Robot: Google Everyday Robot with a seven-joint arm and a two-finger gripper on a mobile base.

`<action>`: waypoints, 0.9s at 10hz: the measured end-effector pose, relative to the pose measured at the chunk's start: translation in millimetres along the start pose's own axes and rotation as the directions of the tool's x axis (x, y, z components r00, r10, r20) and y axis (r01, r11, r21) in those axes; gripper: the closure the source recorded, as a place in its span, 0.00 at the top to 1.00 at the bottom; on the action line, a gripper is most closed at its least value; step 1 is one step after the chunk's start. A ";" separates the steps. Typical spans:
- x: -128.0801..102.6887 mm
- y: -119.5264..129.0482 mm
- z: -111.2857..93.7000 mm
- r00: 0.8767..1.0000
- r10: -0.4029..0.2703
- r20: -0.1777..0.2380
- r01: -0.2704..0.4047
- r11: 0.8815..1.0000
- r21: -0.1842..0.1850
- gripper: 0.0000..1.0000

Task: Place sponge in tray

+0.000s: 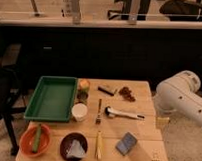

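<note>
The sponge (126, 143), a small flat blue-grey block, lies near the front right of the wooden table (148, 104). The tray (53, 97), large, green and with nothing in it, sits at the table's back left. My white arm (181, 100) is folded up just off the table's right side. Its gripper (163, 120) hangs high by the table's right edge. It is open, holds nothing, and is well to the right of and behind the sponge.
Between sponge and tray lie a white cup (79, 112), a fork (99, 111), a white-handled utensil (122, 114) and a yellow stick (98, 145). An orange bowl (35, 139) and a dark bowl (73, 145) stand at the front left. A dark chair (6, 99) is left of the table.
</note>
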 end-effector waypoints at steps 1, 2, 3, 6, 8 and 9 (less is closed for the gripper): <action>0.0 0.0 0.0 1.000 0.000 0.000 0.000 1.000 0.000 0.80; 0.0 0.0 0.0 1.000 0.000 0.000 0.000 1.000 0.000 0.80; 0.0 0.0 0.0 1.000 0.000 0.000 0.000 1.000 0.000 0.80; 1.1 -1.5 -1.3 1.000 -0.001 0.010 0.001 1.000 0.002 0.80; 1.6 -8.1 -5.6 0.993 -0.103 0.053 0.103 0.995 0.003 0.80; -8.3 -6.1 -3.4 0.977 -0.190 0.096 0.191 0.982 0.003 0.80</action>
